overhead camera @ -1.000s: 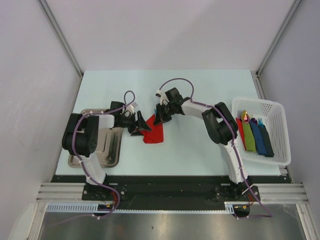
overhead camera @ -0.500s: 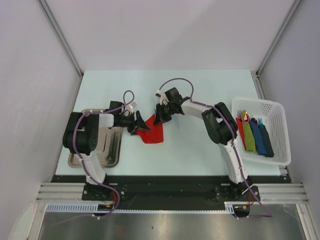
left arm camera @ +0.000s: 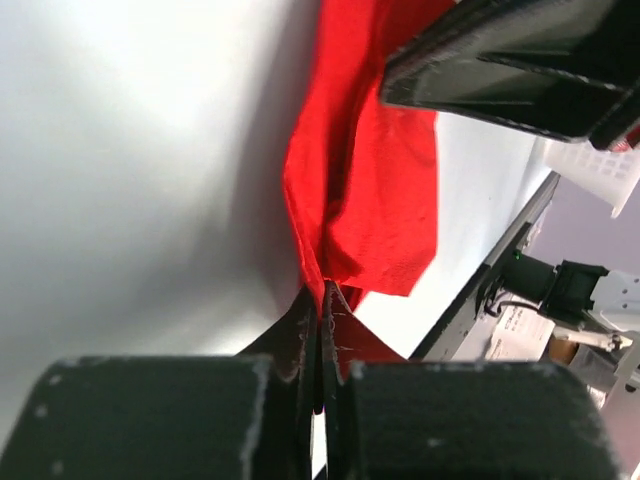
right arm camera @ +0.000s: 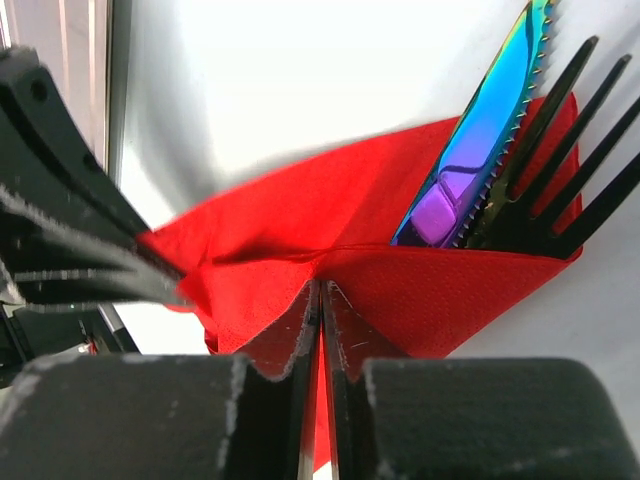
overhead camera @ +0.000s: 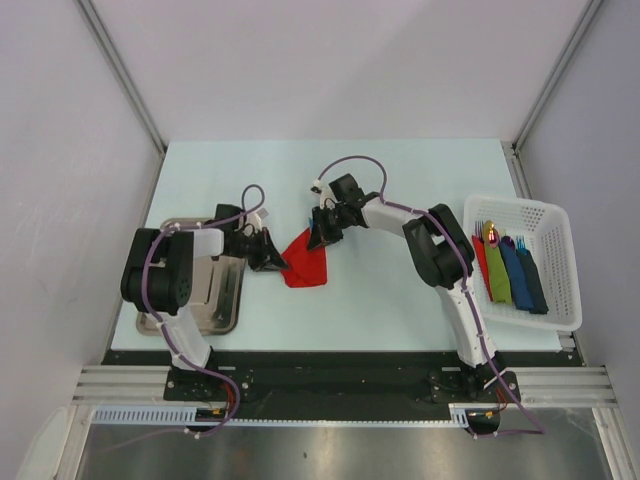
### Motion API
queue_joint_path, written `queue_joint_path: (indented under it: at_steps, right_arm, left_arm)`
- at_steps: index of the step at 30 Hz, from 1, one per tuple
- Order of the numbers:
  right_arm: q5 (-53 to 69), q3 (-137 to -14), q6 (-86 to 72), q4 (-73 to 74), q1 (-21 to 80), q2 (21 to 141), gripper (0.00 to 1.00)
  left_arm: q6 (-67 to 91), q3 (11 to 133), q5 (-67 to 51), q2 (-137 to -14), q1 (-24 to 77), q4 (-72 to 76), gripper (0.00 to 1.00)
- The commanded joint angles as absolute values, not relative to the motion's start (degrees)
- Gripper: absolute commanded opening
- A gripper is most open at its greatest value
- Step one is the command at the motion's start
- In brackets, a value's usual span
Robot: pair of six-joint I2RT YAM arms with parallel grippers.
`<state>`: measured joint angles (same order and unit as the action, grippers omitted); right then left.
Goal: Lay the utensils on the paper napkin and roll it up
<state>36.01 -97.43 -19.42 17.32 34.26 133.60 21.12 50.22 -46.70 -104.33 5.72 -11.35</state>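
Folded red napkin point(overhead camera: 305, 262) around iridescent knife point(right arm camera: 480, 130) and dark fork point(right arm camera: 530, 220)

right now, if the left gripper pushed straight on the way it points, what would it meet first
The paper napkin that the left gripper pinches; past it, probably the right gripper, though depth is unclear.

Tray point(overhead camera: 226, 298) left — napkin point(overhead camera: 308, 266) centre — basket point(overhead camera: 552, 228) right

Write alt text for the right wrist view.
The right gripper is shut on a fold of the red paper napkin, with an iridescent blue knife and a black fork poking out at the frame's upper right. The left gripper pinches its corner at frame left.
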Motion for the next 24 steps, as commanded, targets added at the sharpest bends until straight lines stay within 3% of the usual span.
queue_joint_path:
  at_steps: [1, 15, 24]
  right_arm:
    - [28.21, -97.29, -16.87, 20.04, 34.45, 138.69, 0.09]
    - [28.13, -97.56, -16.61, 19.78, 34.45, 138.78, 0.08]
    - [28.56, -97.82, -16.79, 19.69, 33.93, 138.69, 0.08]
  left_arm:
    - [22.41, 52.73, -49.48, -100.81, 9.05, -10.46, 0.01]
    - [31.99, 57.04, -49.22, -107.30, 17.40, -2.73, 0.04]
    - [27.60, 57.48, -43.96, -111.35, 18.54, -8.17, 0.08]
